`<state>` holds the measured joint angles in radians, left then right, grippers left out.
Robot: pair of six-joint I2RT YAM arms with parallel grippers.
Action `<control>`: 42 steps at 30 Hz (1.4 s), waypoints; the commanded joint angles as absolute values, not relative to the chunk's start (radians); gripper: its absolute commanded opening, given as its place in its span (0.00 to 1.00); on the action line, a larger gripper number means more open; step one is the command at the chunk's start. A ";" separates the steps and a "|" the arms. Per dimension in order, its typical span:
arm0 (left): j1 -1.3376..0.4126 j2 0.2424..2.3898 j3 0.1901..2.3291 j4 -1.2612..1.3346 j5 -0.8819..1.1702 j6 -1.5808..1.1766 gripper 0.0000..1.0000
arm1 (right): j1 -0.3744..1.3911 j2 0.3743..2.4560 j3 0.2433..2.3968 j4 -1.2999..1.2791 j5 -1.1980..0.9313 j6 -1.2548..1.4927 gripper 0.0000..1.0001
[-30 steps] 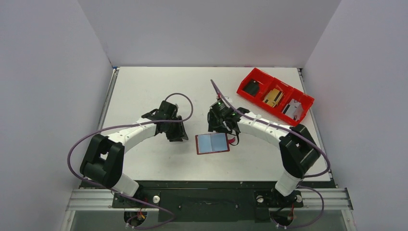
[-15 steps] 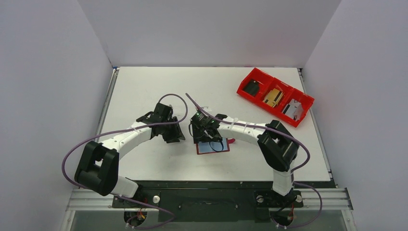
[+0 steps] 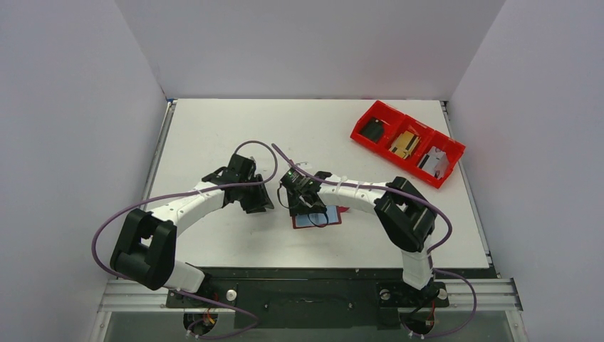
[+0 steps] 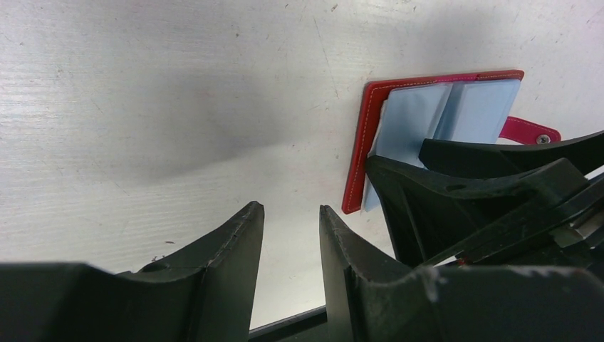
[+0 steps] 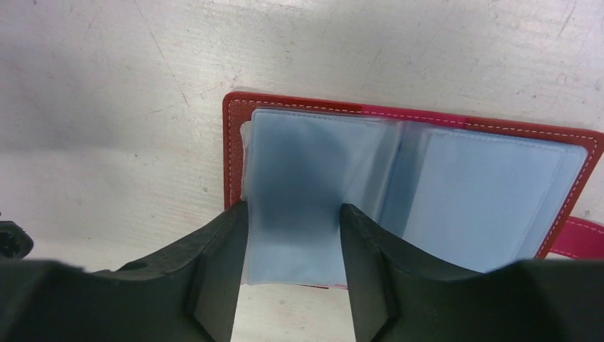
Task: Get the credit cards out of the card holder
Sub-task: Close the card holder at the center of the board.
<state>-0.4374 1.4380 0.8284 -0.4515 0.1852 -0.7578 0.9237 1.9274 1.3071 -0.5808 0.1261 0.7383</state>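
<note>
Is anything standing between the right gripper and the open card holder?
Nothing visible. The right gripper, jaws open, is directly over the left blue page of the card holder; the left gripper is aside, empty.

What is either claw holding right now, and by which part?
Nothing is held. Right claw stands open over the card holder's left page; left claw is empty.

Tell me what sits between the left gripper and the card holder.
The right gripper: it partly covers the card holder, as the left wrist view shows.
</note>
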 commanded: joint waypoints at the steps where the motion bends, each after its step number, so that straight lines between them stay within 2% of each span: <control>1: -0.433 1.415 0.830 -0.404 0.188 -0.771 0.33 | 0.914 1.937 1.290 -0.550 0.118 0.748 0.41; 3: -0.433 1.418 0.830 -0.401 0.189 -0.771 0.33 | 0.908 1.932 1.277 -0.535 0.102 0.752 0.30; 5: -0.434 1.424 0.831 -0.396 0.193 -0.773 0.33 | 0.902 1.924 1.265 -0.518 0.086 0.756 0.16; 11: -0.435 1.445 0.833 -0.384 0.208 -0.779 0.33 | 0.886 1.907 1.247 -0.483 0.048 0.760 0.02; 14: -0.439 1.456 0.833 -0.368 0.222 -0.780 0.33 | 0.880 1.894 1.241 -0.465 0.024 0.759 0.01; 15: -0.444 1.459 0.831 -0.355 0.235 -0.783 0.33 | 0.878 1.890 1.239 -0.462 0.020 0.759 0.06; 18: -0.455 1.486 0.831 -0.331 0.256 -0.794 0.33 | 0.874 1.851 1.228 -0.440 0.012 0.761 0.11; 26: -0.478 1.569 0.821 -0.234 0.318 -0.834 0.33 | 0.842 1.790 1.190 -0.371 -0.069 0.797 0.00; 42: -0.476 1.629 0.781 -0.138 0.387 -0.876 0.33 | 0.744 1.689 1.044 -0.188 -0.239 0.895 0.00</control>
